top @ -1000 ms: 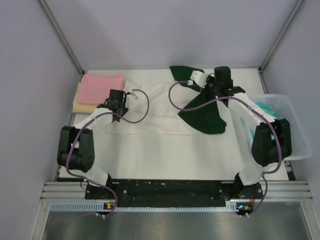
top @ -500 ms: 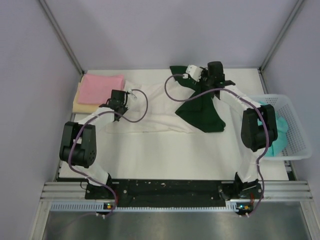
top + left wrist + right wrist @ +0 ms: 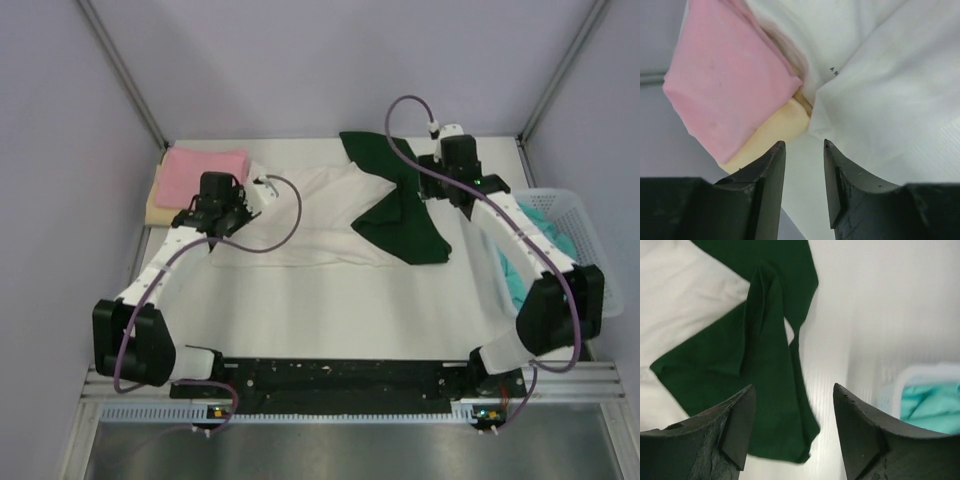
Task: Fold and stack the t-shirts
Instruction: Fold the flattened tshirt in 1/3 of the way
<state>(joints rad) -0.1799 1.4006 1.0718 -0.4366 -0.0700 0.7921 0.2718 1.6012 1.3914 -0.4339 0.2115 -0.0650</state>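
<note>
From the overhead camera I see the whole layout. The white tee (image 3: 305,215) lies spread across the far middle of the table (image 3: 330,310), with its dark green part (image 3: 405,232) bunched at its right end. In the far left corner the pink tee (image 3: 205,165) sits folded on top of the pale yellow tee (image 3: 158,207). At the right edge is the white mesh basket (image 3: 585,240), with the teal tee (image 3: 530,218) inside it.

That view does not show me how either pincer stands - the wrist cameras do.

The left gripper (image 3: 804,150) hangs over the bare strip of table between the folded pair and the left edge of the white tee. Its jaws are narrow, with only a slim gap and nothing in it. This camera also shows the yellow tee sticking out from under the pink one. A tiny line of black print shows on the white cloth, too small for me to read.

The right gripper (image 3: 792,395) is above the green cloth, jaws spread wide and empty. Its camera picks up a raised fold running down the green fabric. It also shows the basket's corner to the right, well apart from the shirt. From overhead this gripper sits near the far edge, just beside the shirt's green end.
</note>
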